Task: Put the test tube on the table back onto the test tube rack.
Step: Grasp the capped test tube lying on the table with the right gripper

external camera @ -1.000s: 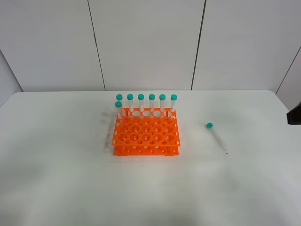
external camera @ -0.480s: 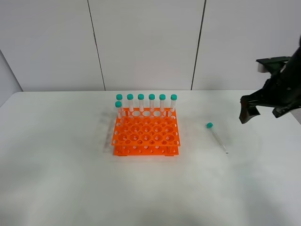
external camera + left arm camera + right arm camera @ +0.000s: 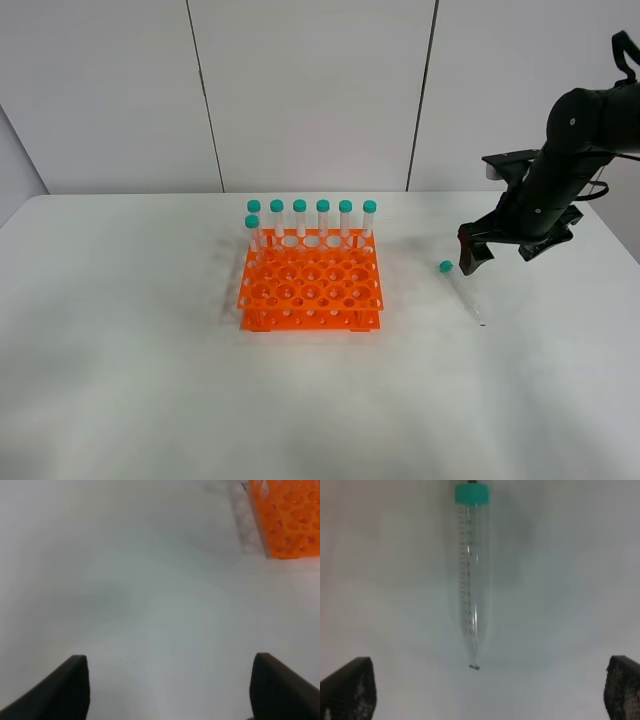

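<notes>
Here's the picture: a slim clear plastic test tube with a teal screw cap and a pointed tip is lying flat on the big white matte table. It's off to the right of the bright orange plastic test tube rack, well apart from it. The cap points toward the back wall, and the tip angles toward the near edge and a little to the right. Nothing is touching it.

Over it hangs the black right gripper on its dark, bent arm, just beside the cap end on the right. One finger tip dips close to the cap without meeting it. From the right wrist camera the right gripper has its two dark fingers spread wide at the edges of the picture. The test tube lies lengthwise ahead of them, centred on the gap, printed scale marks facing up. It isn't between the fingers, and the jaws hold nothing.

In the rack, seven matching teal-capped tubes stand upright. Six are along the back row and one is in the next row at the left corner. The other holes are open.

The left gripper is out of sight from up high. Its own camera shows its fingers wide apart over bare table, empty, with a corner of the test tube rack well ahead of it.
</notes>
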### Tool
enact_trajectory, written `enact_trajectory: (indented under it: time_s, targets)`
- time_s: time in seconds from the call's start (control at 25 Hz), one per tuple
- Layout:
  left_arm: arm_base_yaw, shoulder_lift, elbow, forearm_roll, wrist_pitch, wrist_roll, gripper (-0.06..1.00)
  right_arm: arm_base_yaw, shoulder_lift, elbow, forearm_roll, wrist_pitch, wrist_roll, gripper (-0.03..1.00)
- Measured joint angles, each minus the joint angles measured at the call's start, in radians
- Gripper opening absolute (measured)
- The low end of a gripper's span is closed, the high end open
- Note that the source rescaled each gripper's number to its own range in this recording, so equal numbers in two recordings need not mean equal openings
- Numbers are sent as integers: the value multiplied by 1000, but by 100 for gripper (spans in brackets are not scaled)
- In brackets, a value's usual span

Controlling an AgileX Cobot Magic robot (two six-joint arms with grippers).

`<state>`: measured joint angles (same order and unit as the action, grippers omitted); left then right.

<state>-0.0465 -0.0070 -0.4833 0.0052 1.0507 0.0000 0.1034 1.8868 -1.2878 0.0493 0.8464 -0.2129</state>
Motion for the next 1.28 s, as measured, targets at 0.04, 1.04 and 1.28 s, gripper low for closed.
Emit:
enact_trajectory:
  time_s: [0.04,1.04,1.28]
  targets:
    - [0,0,0,0,0,0,100,0,14,0,12,-10,-1,100]
    - [0,0,0,0,0,0,100,0,85,0,59,-119,-3,98]
    - [0,0,0,0,0,0,100,0,158,-9,72,-127,-3,98]
